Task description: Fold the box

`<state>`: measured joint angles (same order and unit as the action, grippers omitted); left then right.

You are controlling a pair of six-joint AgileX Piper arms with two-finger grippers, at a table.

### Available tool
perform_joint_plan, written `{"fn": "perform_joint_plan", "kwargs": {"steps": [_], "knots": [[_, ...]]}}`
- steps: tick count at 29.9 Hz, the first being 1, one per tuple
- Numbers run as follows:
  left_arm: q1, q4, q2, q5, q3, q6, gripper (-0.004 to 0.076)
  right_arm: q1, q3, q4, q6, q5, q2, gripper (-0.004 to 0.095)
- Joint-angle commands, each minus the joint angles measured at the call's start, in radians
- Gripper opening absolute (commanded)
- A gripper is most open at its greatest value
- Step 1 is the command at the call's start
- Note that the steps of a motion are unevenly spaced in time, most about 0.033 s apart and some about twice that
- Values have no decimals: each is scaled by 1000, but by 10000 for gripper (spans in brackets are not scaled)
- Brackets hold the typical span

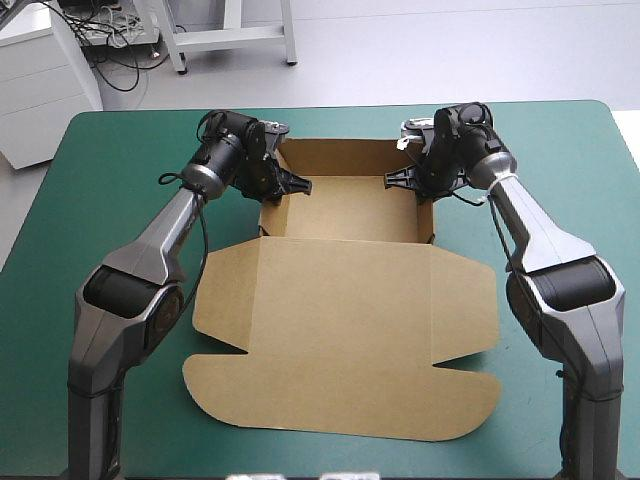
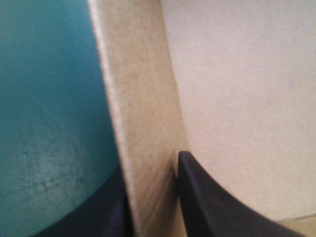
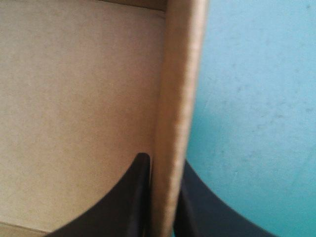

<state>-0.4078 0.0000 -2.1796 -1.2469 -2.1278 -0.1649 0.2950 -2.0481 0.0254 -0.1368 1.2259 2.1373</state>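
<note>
Toward the far half of the teal-green covered tabletop, in the high view, the brown box of cut board is seen as an open tray with its walls raised, while its broad lid is laid flat toward the near edge. The left gripper is set on the tray's left wall and the right gripper on its right wall. From the left wrist view, that wall is shown pinched upright between the black fingers, one inside the tray and one outside over the cover, so the box is judged clamped there. From the right wrist view the same is shown mirrored: the fingers are pressed together on the right wall, with the board sandwiched between them. The board is judged light, stiff across its panels, willing to bend only at its creases, and rather smooth. It is best held by a wall's upper edge near a corner, where a firm pinch is unlikely to kink it.
</note>
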Motion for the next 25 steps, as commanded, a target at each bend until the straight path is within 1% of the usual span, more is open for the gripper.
{"fn": "perform_joint_plan", "kwargs": {"steps": [1,3,5,6,14,21,25], "knots": [[-4,12,58,-4,-26,8,335,6,-31,40,31,20,-63,342],[-4,17,58,-4,-26,4,379,6,-31,40,31,20,-63,453],[-4,16,60,-4,-26,4,382,6,-31,40,31,20,-63,517],[-4,19,60,-4,-26,4,382,6,-31,40,31,20,-63,533],[-4,59,87,23,-28,4,382,6,-31,24,41,20,-81,546],[-4,122,161,59,-29,1,382,-5,-32,27,43,20,-129,697],[-4,125,207,66,-29,1,382,-5,-32,27,43,20,-165,702]]}}
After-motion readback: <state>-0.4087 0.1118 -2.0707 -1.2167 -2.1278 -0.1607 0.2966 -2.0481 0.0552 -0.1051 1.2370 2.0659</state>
